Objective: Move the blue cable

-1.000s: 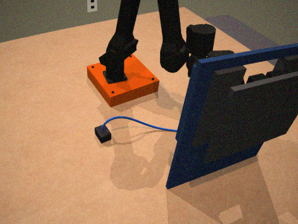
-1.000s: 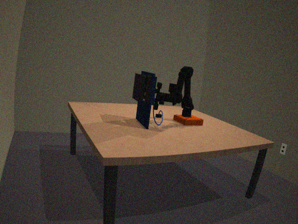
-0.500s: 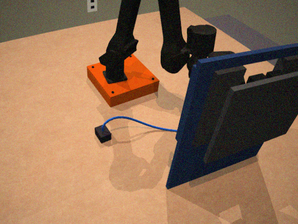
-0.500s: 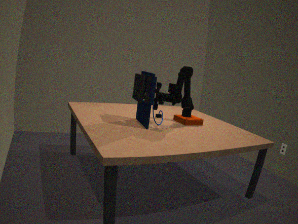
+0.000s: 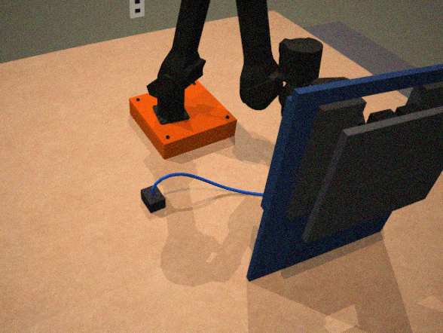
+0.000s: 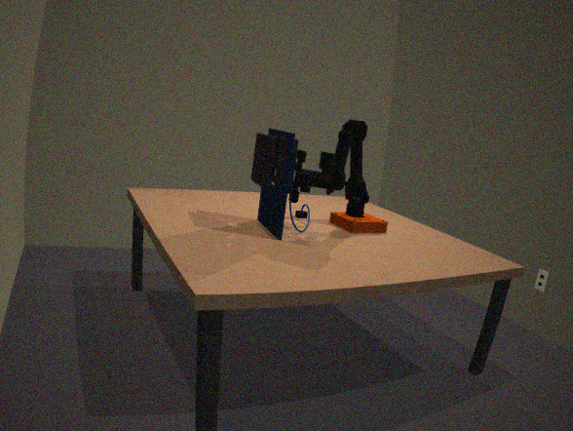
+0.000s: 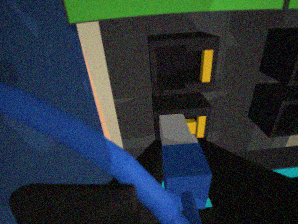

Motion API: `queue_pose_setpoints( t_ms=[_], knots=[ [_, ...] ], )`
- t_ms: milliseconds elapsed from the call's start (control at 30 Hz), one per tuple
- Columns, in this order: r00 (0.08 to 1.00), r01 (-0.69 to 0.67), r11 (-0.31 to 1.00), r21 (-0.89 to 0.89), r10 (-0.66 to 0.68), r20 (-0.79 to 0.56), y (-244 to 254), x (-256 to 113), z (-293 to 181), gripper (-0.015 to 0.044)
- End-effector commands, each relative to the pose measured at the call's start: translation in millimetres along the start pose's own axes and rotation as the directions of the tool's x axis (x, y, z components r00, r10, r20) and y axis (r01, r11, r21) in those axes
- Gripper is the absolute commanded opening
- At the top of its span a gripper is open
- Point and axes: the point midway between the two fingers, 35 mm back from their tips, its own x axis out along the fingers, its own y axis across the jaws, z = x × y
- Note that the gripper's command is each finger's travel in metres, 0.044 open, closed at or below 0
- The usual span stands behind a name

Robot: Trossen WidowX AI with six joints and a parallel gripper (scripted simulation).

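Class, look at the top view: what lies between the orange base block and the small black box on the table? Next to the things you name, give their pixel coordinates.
In the top view, part of the blue cable (image 5: pixel 181 174) arches between the orange base block (image 5: pixel 200 129) and the black box (image 5: pixel 153 200).

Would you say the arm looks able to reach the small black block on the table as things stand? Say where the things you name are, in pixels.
Probably not right away: its gripper (image 7: pixel 178 145) is shut on the blue plug (image 7: pixel 186 167), though nothing visible blocks the black block (image 5: pixel 153 200) (image 6: pixel 301 215).
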Motion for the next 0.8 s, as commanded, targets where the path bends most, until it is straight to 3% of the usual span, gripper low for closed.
queue_pose_setpoints(
  t_ms=[0,767],
  knots=[
    [1.0,-0.001,1.0,-0.003,0.001,0.005,1.2,1.3,1.5,0.0],
    [1.0,0.001,1.0,-0.003,-0.001,0.005,1.4,6.1,2.6,0.0]
  ],
)
